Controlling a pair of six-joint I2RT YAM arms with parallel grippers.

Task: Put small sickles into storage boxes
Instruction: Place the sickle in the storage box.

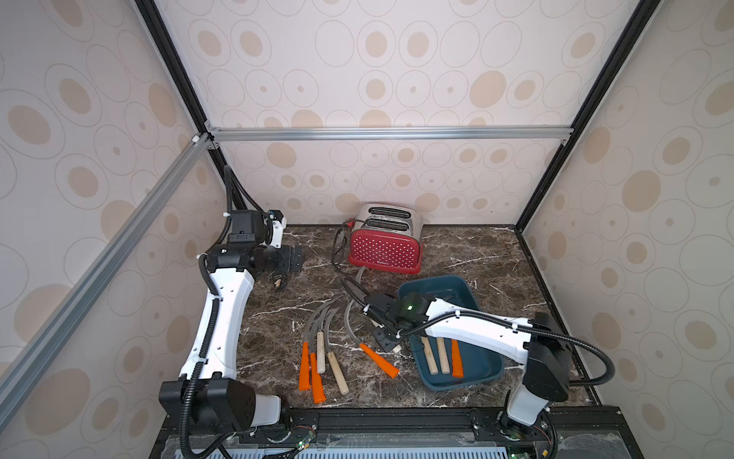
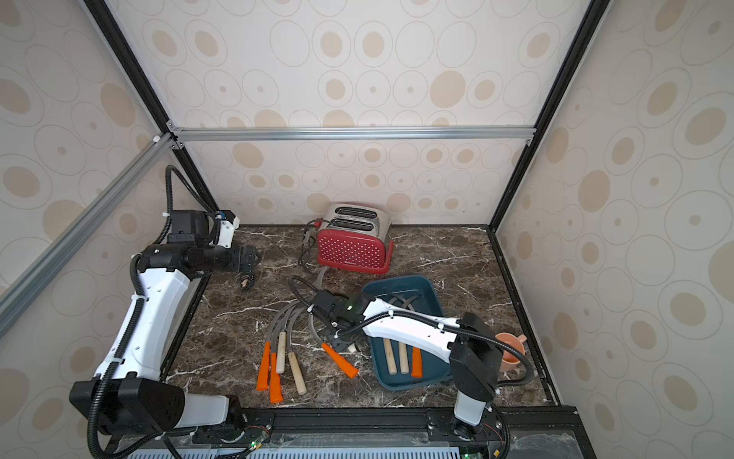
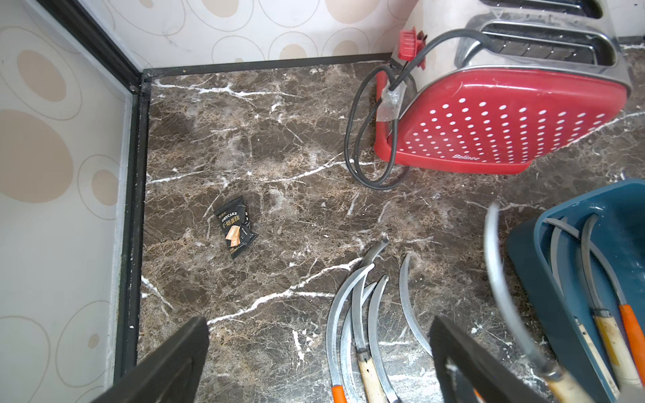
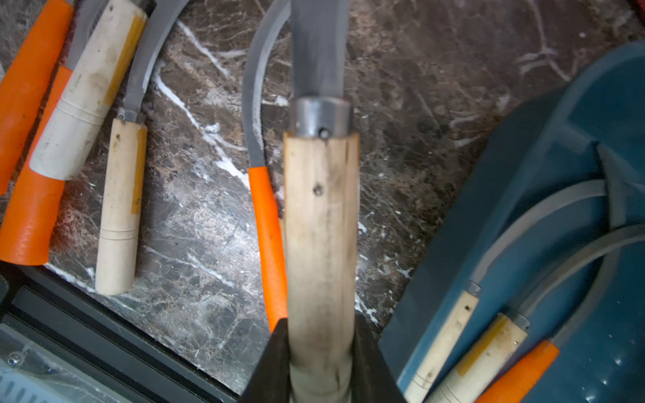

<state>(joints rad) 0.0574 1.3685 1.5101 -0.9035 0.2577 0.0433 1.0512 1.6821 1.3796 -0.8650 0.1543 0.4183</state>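
**Right arm clamping a sickle, five more lying loose on the marble**

Top views: the red dotted toaster (image 1: pixel 384 248) is sitting at the back, and its badge is too small to read from here. The teal tray (image 1: pixel 482 375) is lying right of centre. The three sickles in the tray (image 1: pixel 441 357) are showing their handles at the near end, with blades running toward the far end, partly under the right arm. A bunch of four sickles (image 1: pixel 323 353) and a lone orange-handled sickle (image 1: pixel 379 361) are lying left of the tray, handles toward the robot and blades curving off toward the toaster. The right gripper (image 1: pixel 391 345) is hanging between them and the tray, partly covered by its own cables. A peach cup (image 2: pixel 512 351) is peeking out from behind that arm.

Left wrist: the toaster badge is reading "Belinee", I think. A black snack packet (image 3: pixel 234 226) is saying "DRYCAKE", with the smaller print unreadable. The left gripper (image 3: pixel 319 328) is standing wide open and holding nothing. The wooden-handled sickle (image 3: pixel 569 387) is coming out blurry, handle cut off by the frame.

Right wrist: the right gripper is squeezing that sickle's handle near the butt. Its long axis is running straight out from the jaws, and the blade is pointing away and getting cropped. It's hanging just beside the tray rim and covering part of the lone orange handle.
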